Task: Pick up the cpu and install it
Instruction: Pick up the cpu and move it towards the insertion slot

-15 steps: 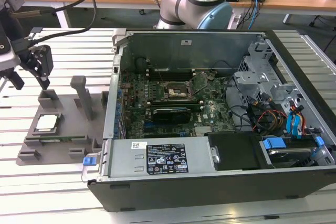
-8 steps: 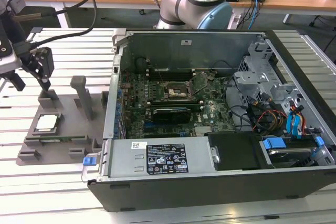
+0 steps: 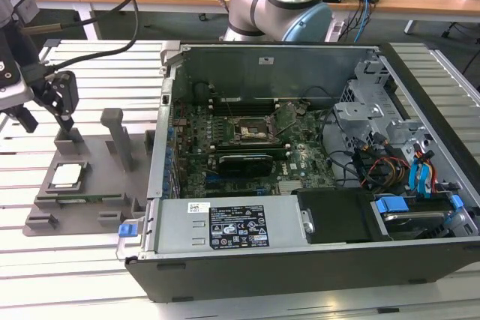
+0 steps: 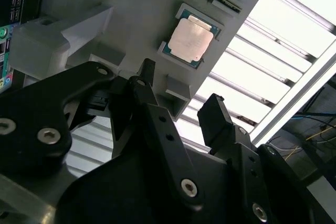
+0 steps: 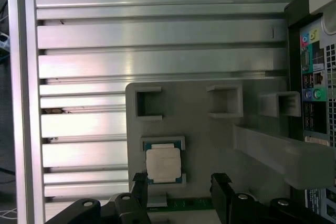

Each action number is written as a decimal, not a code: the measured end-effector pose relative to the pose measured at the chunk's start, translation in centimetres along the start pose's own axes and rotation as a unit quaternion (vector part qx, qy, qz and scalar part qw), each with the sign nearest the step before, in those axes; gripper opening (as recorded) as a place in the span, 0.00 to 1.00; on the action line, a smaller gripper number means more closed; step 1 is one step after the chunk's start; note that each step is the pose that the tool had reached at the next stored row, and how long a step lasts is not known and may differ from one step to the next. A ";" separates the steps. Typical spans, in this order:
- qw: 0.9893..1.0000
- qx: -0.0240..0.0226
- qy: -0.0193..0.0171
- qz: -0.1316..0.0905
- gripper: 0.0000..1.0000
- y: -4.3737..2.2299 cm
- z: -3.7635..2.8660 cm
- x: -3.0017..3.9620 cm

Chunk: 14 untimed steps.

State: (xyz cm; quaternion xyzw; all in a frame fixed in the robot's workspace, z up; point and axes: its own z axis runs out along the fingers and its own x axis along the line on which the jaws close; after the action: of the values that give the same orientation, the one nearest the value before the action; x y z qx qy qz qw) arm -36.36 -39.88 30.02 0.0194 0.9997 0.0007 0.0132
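Small flat square cpu point(image 3: 66, 175) with a silver-grey metal top lies face up in a shallow recess of the grey plastic fixture plate point(image 3: 97, 211) with upright posts, on the side of the plate away from the open black computer case point(image 3: 300, 260). Black two-fingered pincer point(image 3: 66, 114) hangs above the plate, clear of the chip. Its fingers point(image 4: 212, 109) are apart and hold nothing (both wrist views show the gap between them). The plate rests on the slatted aluminium table point(image 3: 90, 65), with the case just beside it
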 end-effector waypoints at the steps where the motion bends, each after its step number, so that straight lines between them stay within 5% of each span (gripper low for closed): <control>1: 1.000 0.000 0.000 0.000 0.60 0.00 0.05 0.00; 14: 1.000 0.000 0.000 0.000 0.60 0.00 0.83 0.02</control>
State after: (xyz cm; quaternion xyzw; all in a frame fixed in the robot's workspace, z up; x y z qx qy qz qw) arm -36.36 -39.88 29.19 0.0194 0.9997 0.0007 0.0132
